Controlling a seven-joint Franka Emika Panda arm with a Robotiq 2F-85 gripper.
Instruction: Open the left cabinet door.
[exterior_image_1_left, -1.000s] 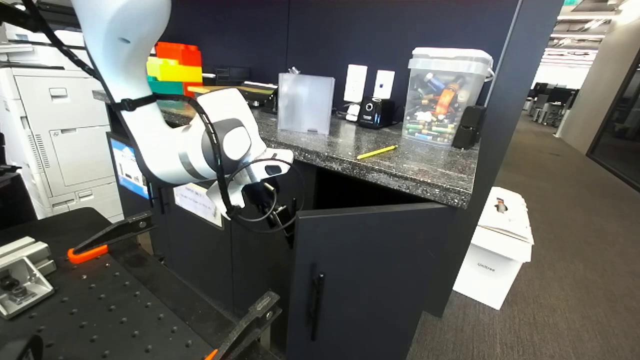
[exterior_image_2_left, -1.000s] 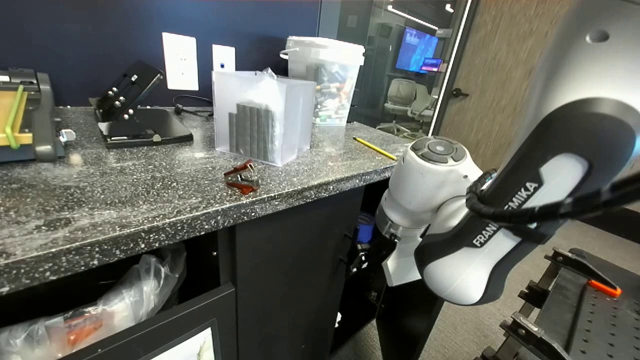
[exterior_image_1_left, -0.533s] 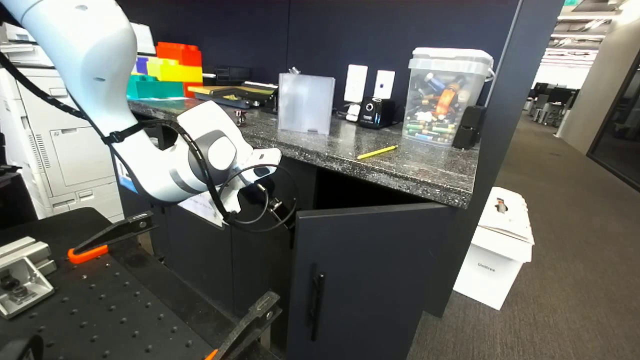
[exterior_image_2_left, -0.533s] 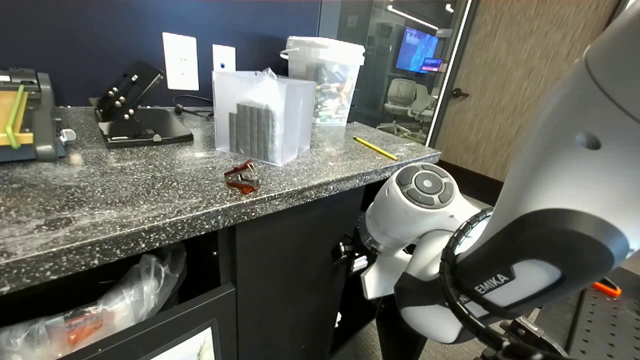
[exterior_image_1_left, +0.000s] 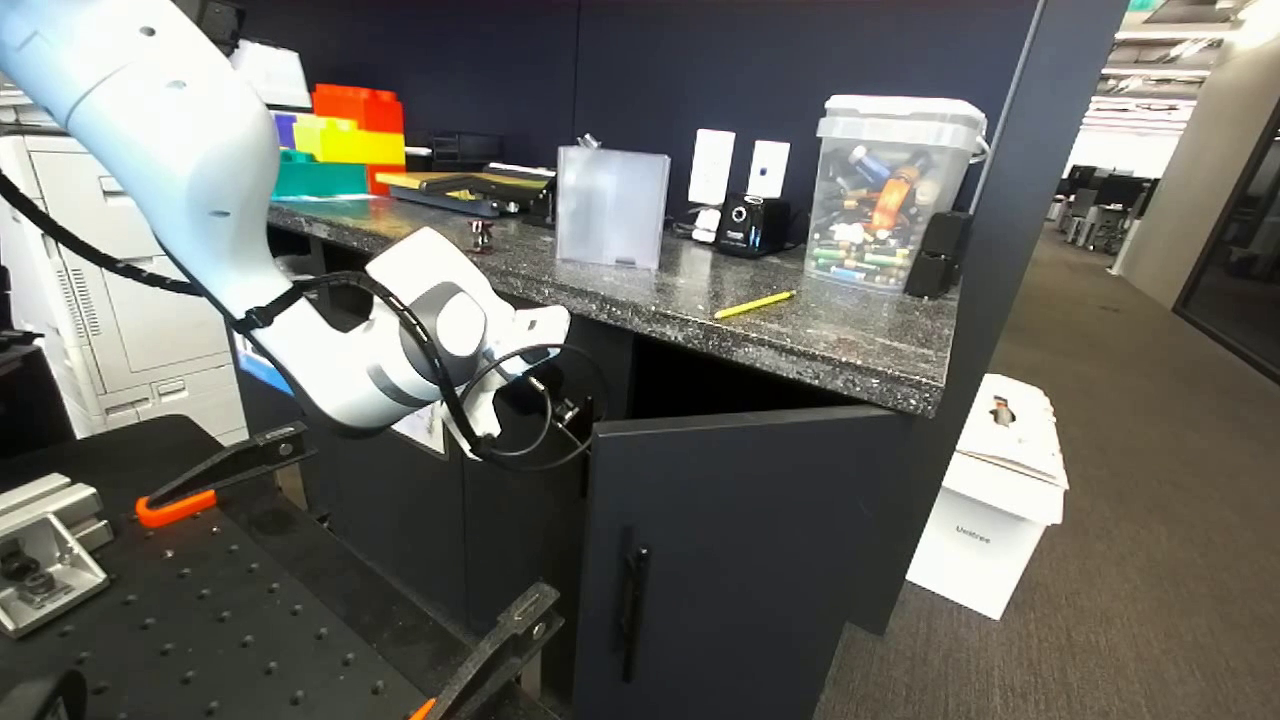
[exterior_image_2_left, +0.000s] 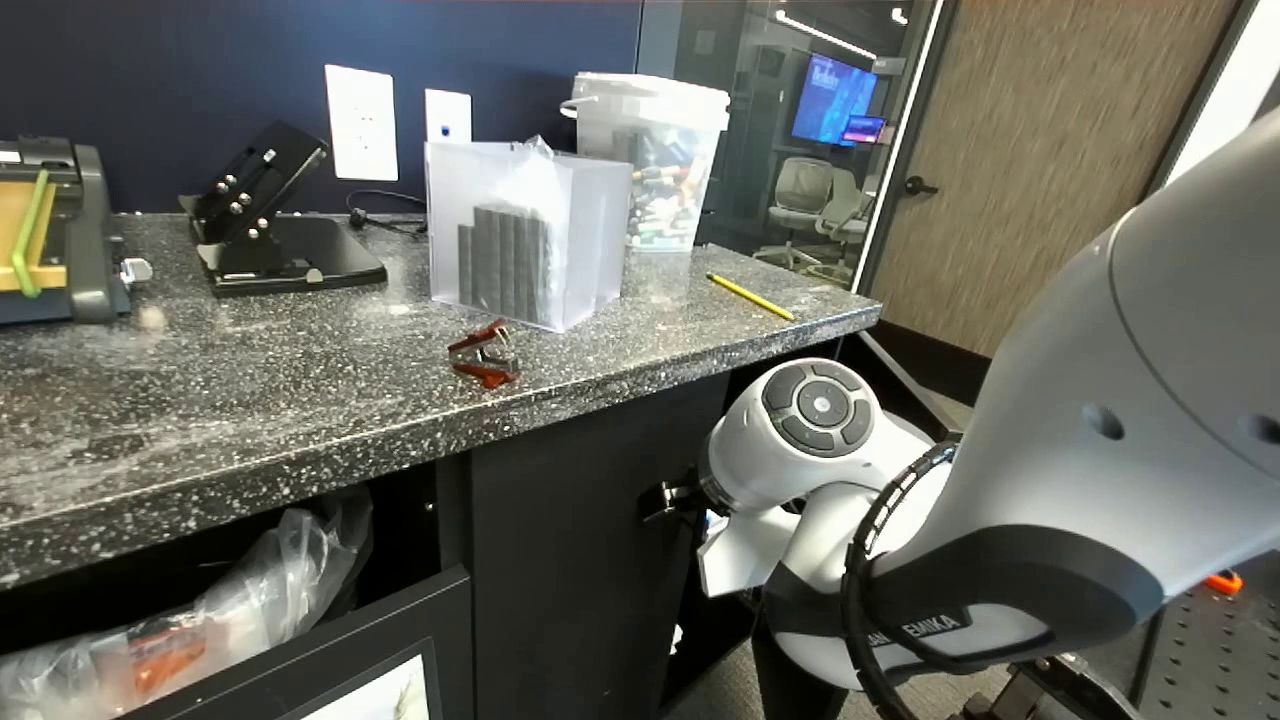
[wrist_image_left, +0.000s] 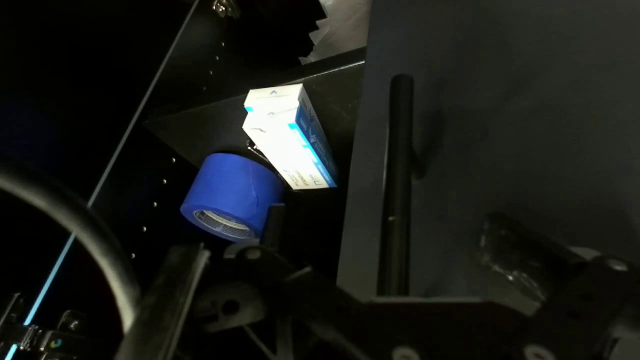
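The gripper (wrist_image_left: 385, 220) stands nearer the bar handle (wrist_image_left: 398, 190) than earlier, its fingers parted to either side; the left cabinet door (wrist_image_left: 500, 115), behind that handle, stays unmoved

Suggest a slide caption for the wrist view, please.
Open gripper facing the handle of the left cabinet door; blue tape and box inside.

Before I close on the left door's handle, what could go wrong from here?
The pincer may miss the handle: it shows between open fingers, but depth is unclear. The looped cable appears near the open twin door and might snag. The left cabinet door could swing into the black table in front.
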